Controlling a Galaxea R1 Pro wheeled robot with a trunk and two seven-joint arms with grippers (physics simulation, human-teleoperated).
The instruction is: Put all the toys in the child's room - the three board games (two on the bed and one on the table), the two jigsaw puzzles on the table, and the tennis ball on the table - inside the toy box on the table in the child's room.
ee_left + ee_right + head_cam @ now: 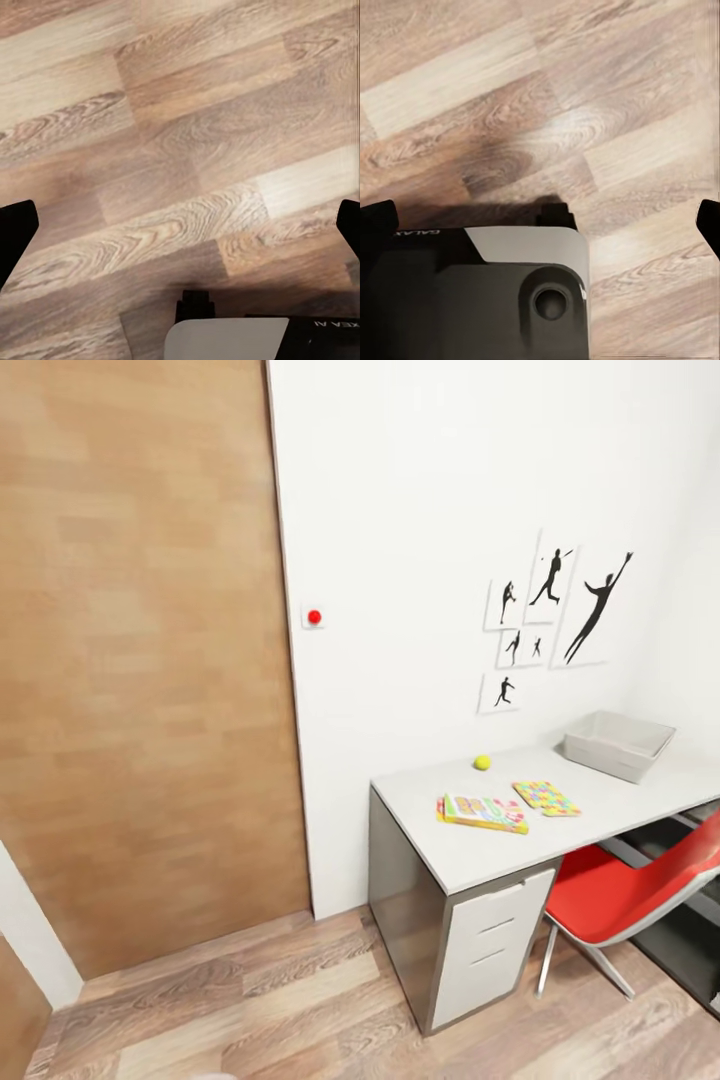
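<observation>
From my head camera, the table (600,815) stands at the lower right of the frame, against the white wall. On its pale top the tennis ball (482,762) sits near the wall, toward the left end. In front of it lies a board game (484,813), yellow and green, close to the front edge, and just right of that a jigsaw puzzle (546,798) lies flat. The toy box (617,744) rests at the far right of the tabletop, well apart from the ball. A red chair (625,890) is tucked under the table at the lower right. A wooden panel (140,660) covers the left half of the frame, and sports silhouettes (555,615) hang on the wall above the table.

In my left wrist camera, my left pincer (180,225) hangs over wood floor (180,135), its dark fingertips (15,232) at the opposite edges of the frame, so it is spread wide and holds nothing.

In my right wrist camera, my right pincer (540,225) is likewise spread wide and empty above the floor (585,112), with part of my base (487,292) at the lower left. Both pincers are well away from the table's toys.
</observation>
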